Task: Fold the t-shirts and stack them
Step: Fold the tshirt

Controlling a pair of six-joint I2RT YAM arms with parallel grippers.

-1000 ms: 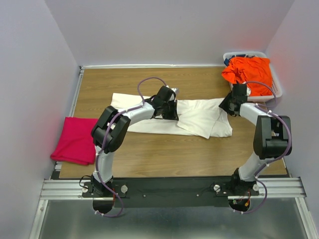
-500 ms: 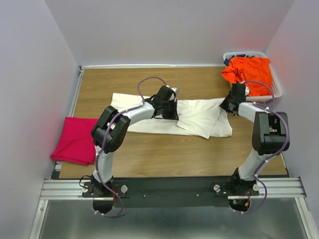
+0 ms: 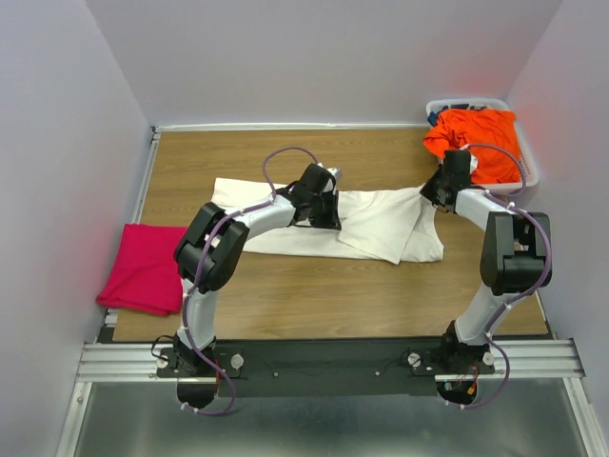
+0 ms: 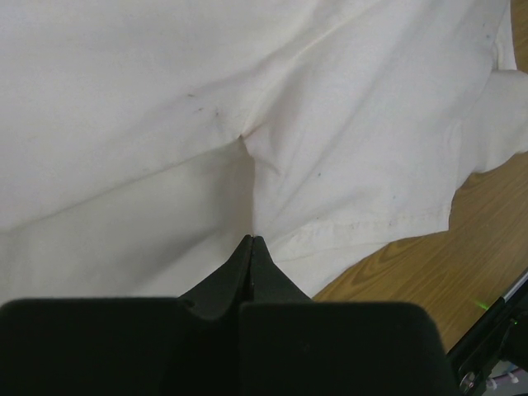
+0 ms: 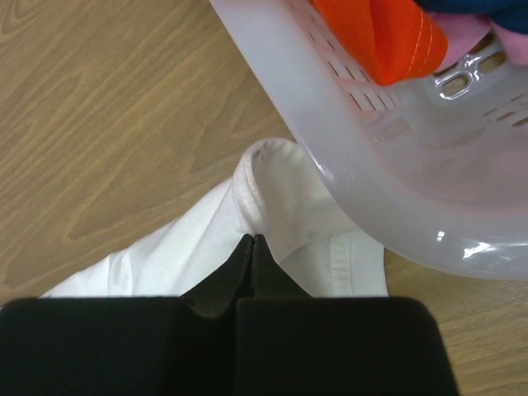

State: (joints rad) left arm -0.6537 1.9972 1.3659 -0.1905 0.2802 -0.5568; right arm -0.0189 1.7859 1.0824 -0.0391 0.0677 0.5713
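The magenta-pink t-shirt is lying over the counter's left edge. The left gripper is pinching the cream-white t-shirt spread across the middle, and the right gripper is clamping its right end beside the lattice basket, which is holding the orange t-shirt at the back right corner

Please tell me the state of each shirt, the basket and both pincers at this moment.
cream-white t-shirt: spread on the table, partly folded.
pink t-shirt: folded, at the table's left edge.
orange t-shirt: crumpled, in the basket.
basket: upright, holding clothes.
left pincer: shut on the cream-white t-shirt.
right pincer: shut on the cream-white t-shirt's edge, beside the basket.
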